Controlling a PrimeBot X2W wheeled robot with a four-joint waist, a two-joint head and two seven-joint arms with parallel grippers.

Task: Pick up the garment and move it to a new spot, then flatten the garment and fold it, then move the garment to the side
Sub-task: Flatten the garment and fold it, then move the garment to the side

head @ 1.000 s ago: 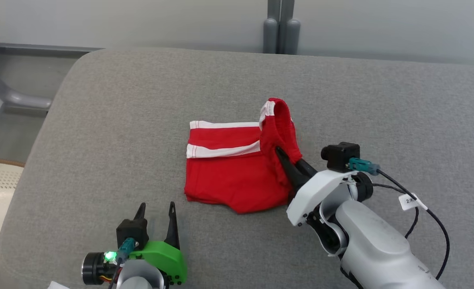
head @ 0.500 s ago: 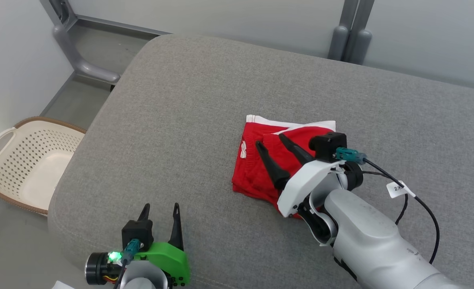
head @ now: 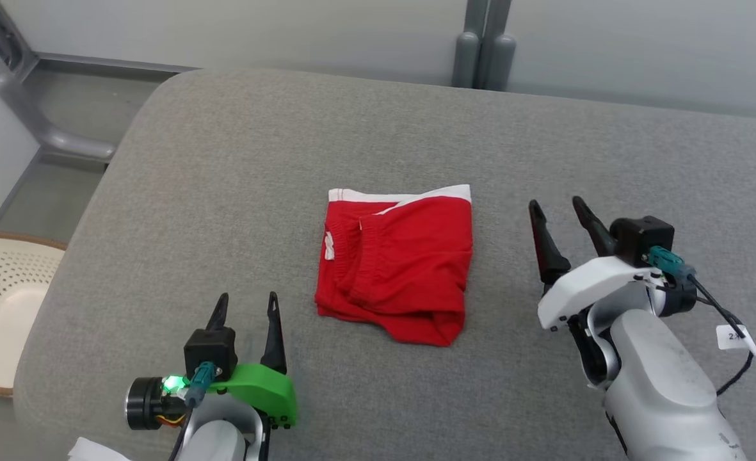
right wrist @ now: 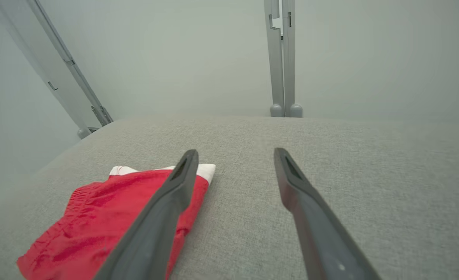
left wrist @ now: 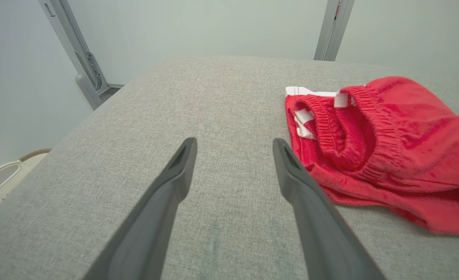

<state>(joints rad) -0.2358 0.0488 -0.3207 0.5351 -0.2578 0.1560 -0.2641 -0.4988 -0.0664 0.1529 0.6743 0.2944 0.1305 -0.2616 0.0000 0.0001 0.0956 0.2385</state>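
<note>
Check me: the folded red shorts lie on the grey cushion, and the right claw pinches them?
No: the right gripper is open beside the red shorts, not touching them, as the head view shows. The rest is right.

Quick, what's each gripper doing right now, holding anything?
Left gripper: open, holding nothing.
Right gripper: open, holding nothing, clear of the red shorts.

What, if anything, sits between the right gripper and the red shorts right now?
Nothing visible does. The open right gripper is to the right of the folded red shorts, apart from them, with bare grey cushion between.
</note>
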